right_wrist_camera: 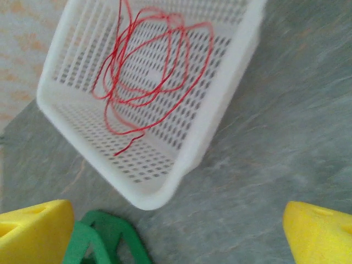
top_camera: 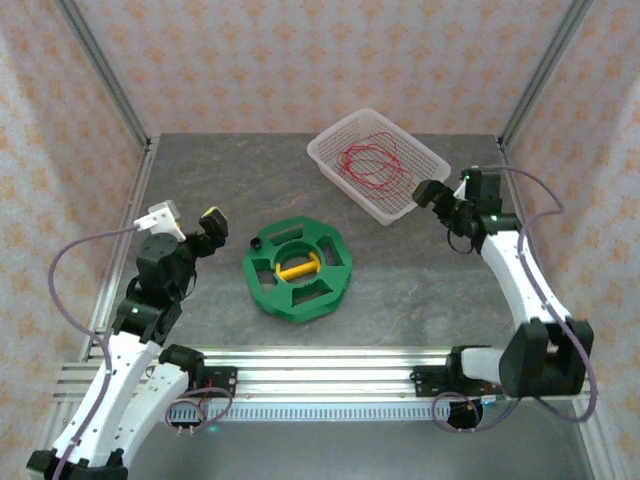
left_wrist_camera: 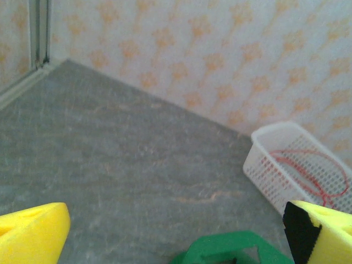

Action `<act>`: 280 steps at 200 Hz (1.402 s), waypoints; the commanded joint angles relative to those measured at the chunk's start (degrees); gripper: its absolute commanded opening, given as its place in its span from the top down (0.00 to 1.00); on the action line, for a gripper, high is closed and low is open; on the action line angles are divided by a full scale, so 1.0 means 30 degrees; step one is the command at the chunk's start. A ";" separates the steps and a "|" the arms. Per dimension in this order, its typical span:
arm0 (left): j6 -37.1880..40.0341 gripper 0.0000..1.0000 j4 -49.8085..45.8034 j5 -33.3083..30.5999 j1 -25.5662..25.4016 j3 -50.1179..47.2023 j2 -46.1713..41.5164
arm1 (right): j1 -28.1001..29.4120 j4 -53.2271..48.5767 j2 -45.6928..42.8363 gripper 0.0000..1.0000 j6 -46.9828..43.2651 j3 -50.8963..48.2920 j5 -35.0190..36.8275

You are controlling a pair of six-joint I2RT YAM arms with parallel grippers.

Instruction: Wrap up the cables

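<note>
- None of the wrapping is done: the cables (right_wrist_camera: 210, 41) lie as one loose red tangle on the floor of the white mesh basket (right_wrist_camera: 223, 99), just ahead of the right fingers (right_wrist_camera: 33, 231) and not touched by them.
- Both pairs are released. The right fingers stand wide apart with nothing between them, just short of the basket's near corner. The left fingers (left_wrist_camera: 33, 234) are spread just as wide and empty, with bare tabletop (left_wrist_camera: 137, 154) ahead of them.
- Everything is left, as I judge it: pinch the wire, lift it out, carry it over and wind it on.
- One green reel (top_camera: 300, 305) lies flat just ahead of the left fingers, apart from the basket; its yellow core looks bare.
- Most likely in the way are the basket's walls around the tangle, and the mesh holes, which could snag so thin a wire lying flat.
</note>
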 commanded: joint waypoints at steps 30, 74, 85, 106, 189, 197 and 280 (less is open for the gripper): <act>-0.3233 0.00 0.0264 0.1747 0.0326 -0.1678 0.1867 | 0.1039 -0.0119 0.6443 0.15 0.2392 0.6259 -0.4224; -0.3794 0.01 0.0609 0.3195 0.0445 -0.2104 0.3363 | 0.1565 -0.2938 1.2072 0.24 0.2522 1.2208 -0.3641; -0.3785 0.01 0.0603 0.3512 0.0517 -0.2140 0.3585 | 0.1593 -0.3151 1.3319 0.26 0.2782 1.3392 -0.3672; -0.3628 0.01 0.0529 0.4338 0.0755 -0.2090 0.3937 | 0.1689 -0.3845 1.5346 0.32 0.3250 1.5525 -0.3229; -0.3579 0.01 -0.0126 0.8549 0.1243 -0.0118 0.5187 | 0.2298 -0.4524 1.8562 0.96 0.4709 1.9313 -0.2587; -0.3581 0.01 -0.0267 0.8947 0.1250 0.0249 0.5323 | 0.2281 -0.4626 1.8039 1.00 0.4581 1.9211 -0.2115; -0.4946 0.01 0.0489 1.0382 0.1167 0.1760 0.5398 | 0.1448 0.2670 1.1964 1.00 0.8507 1.2940 -0.4107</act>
